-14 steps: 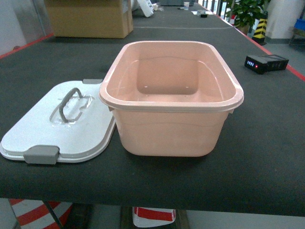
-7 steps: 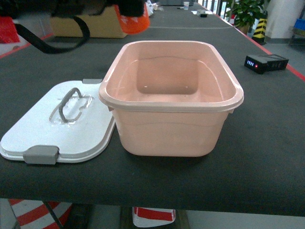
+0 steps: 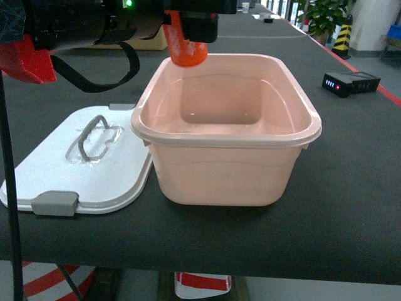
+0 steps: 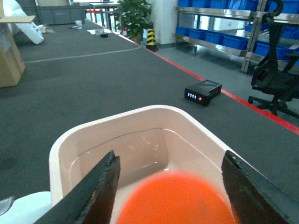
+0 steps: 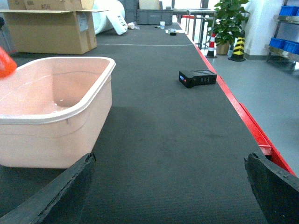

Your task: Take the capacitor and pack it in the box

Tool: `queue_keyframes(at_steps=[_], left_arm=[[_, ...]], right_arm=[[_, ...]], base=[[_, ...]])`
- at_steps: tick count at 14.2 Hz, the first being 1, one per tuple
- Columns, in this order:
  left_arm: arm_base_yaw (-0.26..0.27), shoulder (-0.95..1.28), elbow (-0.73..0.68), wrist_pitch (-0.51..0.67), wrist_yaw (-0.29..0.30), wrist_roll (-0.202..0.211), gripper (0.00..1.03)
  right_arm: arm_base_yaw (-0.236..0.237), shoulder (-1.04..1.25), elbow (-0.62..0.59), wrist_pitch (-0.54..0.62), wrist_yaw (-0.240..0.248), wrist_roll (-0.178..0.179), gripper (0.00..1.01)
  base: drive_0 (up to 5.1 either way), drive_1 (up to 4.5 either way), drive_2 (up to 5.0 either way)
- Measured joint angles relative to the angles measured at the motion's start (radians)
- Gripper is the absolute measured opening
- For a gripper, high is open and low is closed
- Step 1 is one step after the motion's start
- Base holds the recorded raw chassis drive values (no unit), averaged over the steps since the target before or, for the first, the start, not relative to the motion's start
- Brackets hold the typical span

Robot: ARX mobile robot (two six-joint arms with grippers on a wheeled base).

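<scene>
Gripping capacitor — left pincer | above box rim

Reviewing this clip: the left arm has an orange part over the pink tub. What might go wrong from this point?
1. The orange capacitor hangs over the inside of the box, towards the back-left rim; released here, it should fall inside.
2. The left gripper sits low near that rim; descending further may knock the box.
3. The lid lies against the box's left side and could get bumped.
</scene>
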Motion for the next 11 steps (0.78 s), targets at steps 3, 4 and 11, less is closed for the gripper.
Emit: queue_keyframes(at_steps=[3, 4, 11], left_arm=[[-0.003, 0.0, 0.0, -0.003, -0.002, 0.001, 1.0], [-0.001, 0.0, 0.0, -0.003, -0.003, 0.0, 0.97], [0.104, -0.044, -0.04, -0.013, -0.266, -0.056, 0.98]], right_arm=[[0.0, 0.0, 0.0, 0.0, 0.0, 0.0, 0.98], [0.0, 0.0, 0.0, 0.0, 0.0, 0.0, 0.98], [0.0, 0.0, 0.0, 0.0, 0.0, 0.0, 0.98]], base=[[0.0, 0.0, 0.0], [0.0, 0.0, 0.0], [0.0, 0.0, 0.0]])
